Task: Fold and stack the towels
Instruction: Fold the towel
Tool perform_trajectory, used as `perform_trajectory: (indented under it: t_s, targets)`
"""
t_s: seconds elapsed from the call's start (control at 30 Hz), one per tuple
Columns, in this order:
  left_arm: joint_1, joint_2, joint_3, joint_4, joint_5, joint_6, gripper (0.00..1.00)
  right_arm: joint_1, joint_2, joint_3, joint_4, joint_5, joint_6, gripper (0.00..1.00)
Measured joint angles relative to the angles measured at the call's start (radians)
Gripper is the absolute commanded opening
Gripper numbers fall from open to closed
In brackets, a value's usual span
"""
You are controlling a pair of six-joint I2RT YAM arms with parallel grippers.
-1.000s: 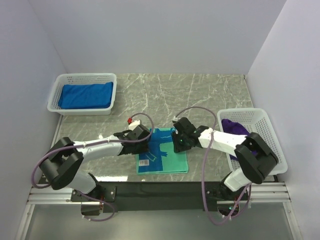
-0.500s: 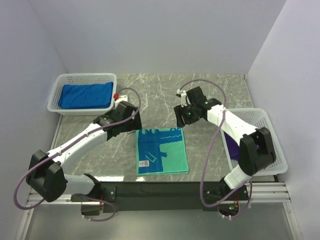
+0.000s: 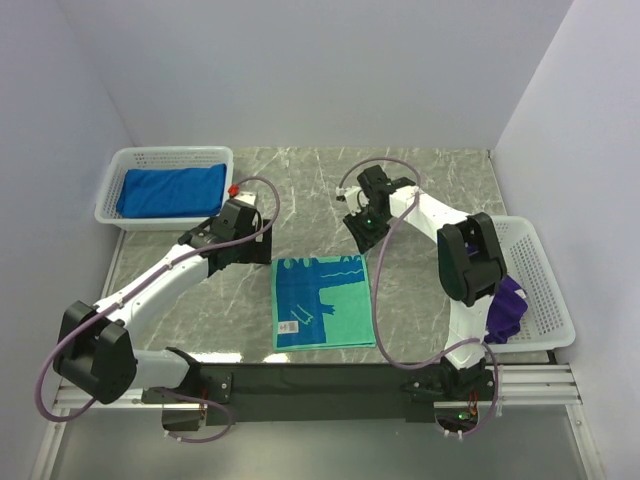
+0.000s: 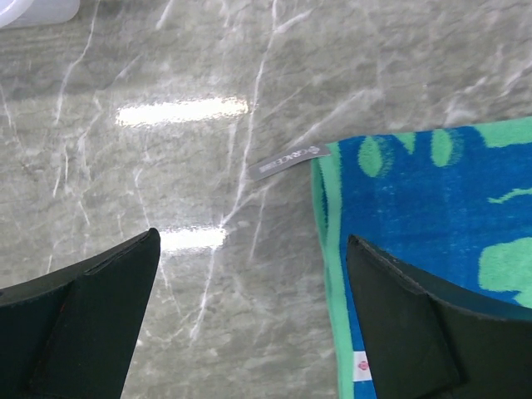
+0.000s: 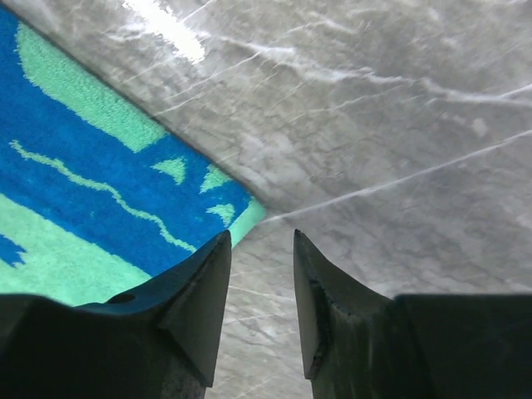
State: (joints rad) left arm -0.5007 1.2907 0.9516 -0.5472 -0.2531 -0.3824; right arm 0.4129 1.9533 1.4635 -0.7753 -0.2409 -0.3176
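Observation:
A teal-and-blue patterned towel (image 3: 325,302) lies flat on the marble table near the front. My left gripper (image 3: 262,245) hovers just off its far left corner, jaws wide open and empty. In the left wrist view the towel's corner (image 4: 432,216) and its grey label (image 4: 287,160) lie ahead of the open left gripper (image 4: 253,238). My right gripper (image 3: 362,228) is above the far right corner; in its wrist view the towel (image 5: 83,208) is to the left and the right gripper (image 5: 261,234) is open with bare marble between its fingers. A royal blue towel (image 3: 170,190) lies folded in the left basket; a purple towel (image 3: 505,305) is in the right basket.
A white mesh basket (image 3: 165,155) stands at the far left and another white basket (image 3: 545,270) at the right edge, partly behind the right arm. Grey walls close in the table on three sides.
Both grippers have lifted off the middle of the patterned towel and moved to its far corners. The left jaws have opened wide. The towel now lies spread flat.

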Motion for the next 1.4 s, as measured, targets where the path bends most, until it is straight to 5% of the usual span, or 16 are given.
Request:
perform_trajectory:
  t_s: [1.2,1.33,1.4]
  targets:
    - [0.003,0.034,-0.016,-0.011,-0.086,0.003,0.99,0.082,0.104,0.039,-0.023,0.092,-0.056,0.45]
    - [0.003,0.035,-0.016,-0.01,-0.083,0.004,0.98,0.085,0.105,0.034,-0.016,0.098,-0.051,0.42]
    - [0.003,0.035,-0.016,-0.006,-0.071,0.007,0.97,0.085,0.104,0.03,-0.008,0.101,-0.05,0.32]
